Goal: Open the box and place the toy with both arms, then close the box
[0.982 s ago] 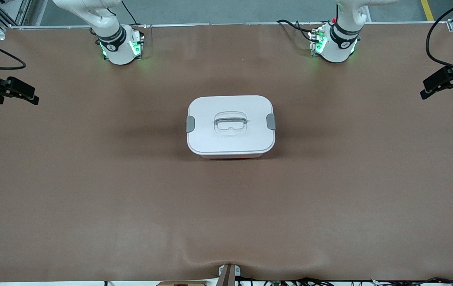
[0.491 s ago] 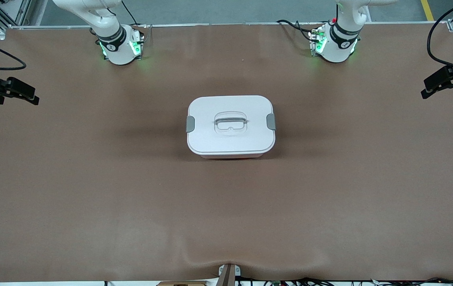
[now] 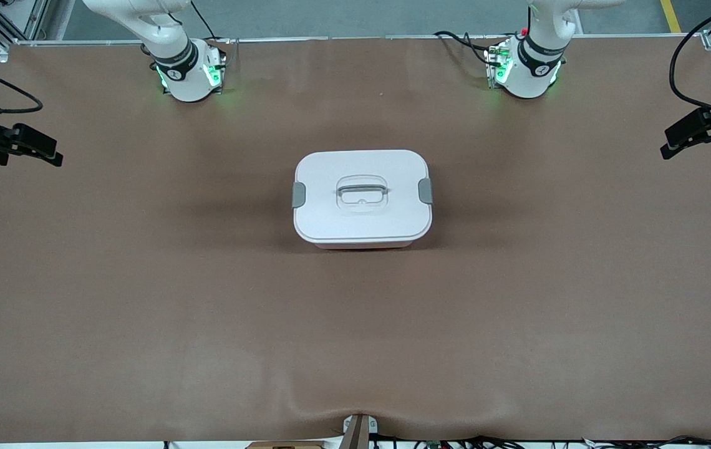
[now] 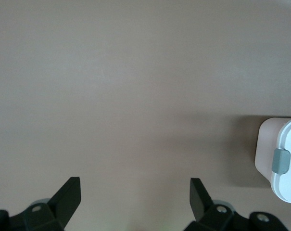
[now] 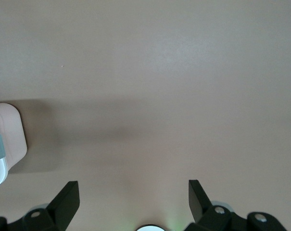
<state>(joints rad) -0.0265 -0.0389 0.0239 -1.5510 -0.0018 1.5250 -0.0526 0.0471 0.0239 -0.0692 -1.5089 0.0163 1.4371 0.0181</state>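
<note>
Resting shut: box (image 3: 362, 198); wrist views show tools (image 4: 135, 192) (image 5: 133, 195) spread, apparently empty.

Box (image 3: 362, 198) mid-table (image 3: 143, 299), lid apparently on.

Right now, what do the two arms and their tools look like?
Both arms are white with black joint bands; the left arm's base and the right arm's base glow green. The left tool and the right tool are black with wedge-tipped fingers. Black cables trail nearby.
</note>
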